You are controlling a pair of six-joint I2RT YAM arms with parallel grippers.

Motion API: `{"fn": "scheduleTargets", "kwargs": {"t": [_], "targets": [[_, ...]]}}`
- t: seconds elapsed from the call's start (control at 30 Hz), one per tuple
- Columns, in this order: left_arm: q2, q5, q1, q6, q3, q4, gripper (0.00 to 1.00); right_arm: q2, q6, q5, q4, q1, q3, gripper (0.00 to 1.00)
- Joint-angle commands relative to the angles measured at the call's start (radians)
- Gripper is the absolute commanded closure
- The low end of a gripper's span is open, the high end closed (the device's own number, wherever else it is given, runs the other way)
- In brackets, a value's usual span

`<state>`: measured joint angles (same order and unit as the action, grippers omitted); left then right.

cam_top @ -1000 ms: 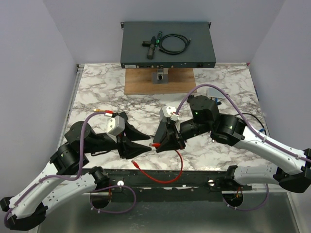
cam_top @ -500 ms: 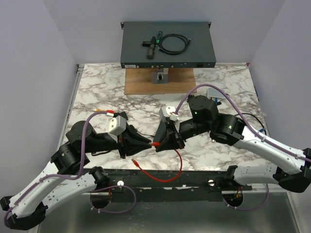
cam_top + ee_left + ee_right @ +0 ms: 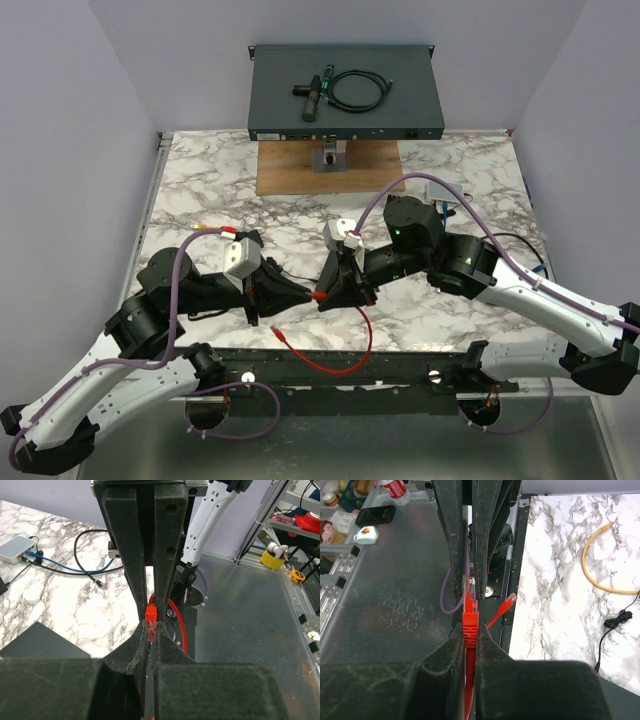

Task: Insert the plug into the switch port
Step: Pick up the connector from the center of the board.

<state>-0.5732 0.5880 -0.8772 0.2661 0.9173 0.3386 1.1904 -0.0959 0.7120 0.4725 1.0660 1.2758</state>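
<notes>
The red plug (image 3: 320,297) on a red cable (image 3: 368,338) hangs between my two grippers above the table's front edge. My right gripper (image 3: 328,295) is shut on the plug's ribbed red boot (image 3: 471,630), with the clear tip (image 3: 469,587) pointing away from it. My left gripper (image 3: 305,298) faces it, its jaws closed on the plug's tip (image 3: 151,625). The dark switch (image 3: 345,90) stands at the far end of the table, its port face (image 3: 345,133) towards me, well away from both grippers.
A wooden board (image 3: 290,170) with a metal bracket (image 3: 330,157) lies before the switch. A coiled black cable (image 3: 358,90) rests on the switch. A white box (image 3: 440,200) with cables sits at the right. The cable's other red plug (image 3: 279,338) hangs in the air and a yellow cable (image 3: 212,229) lies nearby.
My left gripper has narrowed its jaws onto the plug's tip. The right gripper shifted slightly left, still holding the plug.
</notes>
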Motion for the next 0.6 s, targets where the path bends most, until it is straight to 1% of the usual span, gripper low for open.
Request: {"fn": "scheduleTargets", "kwargs": {"t": [0.0, 0.07, 0.1, 0.13, 0.17, 0.23, 0.37, 0.47, 0.57], "targets": [[0.001, 0.021, 0.006, 0.000, -0.003, -0.017, 1.00, -0.004, -0.001, -0.066, -0.014, 0.006, 0.028, 0.83], [-0.002, 0.010, 0.006, 0.013, -0.003, -0.020, 1.00, -0.014, -0.001, -0.095, -0.007, 0.005, 0.021, 0.69], [-0.010, -0.005, 0.006, 0.025, 0.000, -0.016, 1.00, -0.023, 0.001, -0.118, -0.002, 0.005, 0.015, 0.58], [-0.018, -0.022, 0.006, 0.042, 0.006, -0.006, 1.00, -0.031, -0.001, -0.142, 0.005, 0.006, 0.009, 0.50], [-0.029, -0.042, 0.007, 0.059, 0.011, 0.002, 1.00, -0.048, -0.003, -0.176, 0.014, 0.005, 0.001, 0.44], [-0.046, -0.076, 0.006, 0.104, 0.015, 0.011, 1.00, -0.086, -0.005, -0.248, 0.024, 0.005, -0.020, 0.36], [-0.085, -0.165, 0.006, 0.195, 0.015, 0.027, 1.00, -0.162, -0.006, -0.354, 0.023, 0.006, -0.045, 0.25], [-0.116, -0.221, 0.020, 0.240, 0.014, 0.032, 1.00, -0.198, -0.010, -0.424, 0.031, 0.006, -0.044, 0.23], [-0.149, -0.223, 0.071, 0.288, 0.021, 0.026, 1.00, -0.206, -0.008, -0.505, 0.017, 0.005, -0.041, 0.22]]}}
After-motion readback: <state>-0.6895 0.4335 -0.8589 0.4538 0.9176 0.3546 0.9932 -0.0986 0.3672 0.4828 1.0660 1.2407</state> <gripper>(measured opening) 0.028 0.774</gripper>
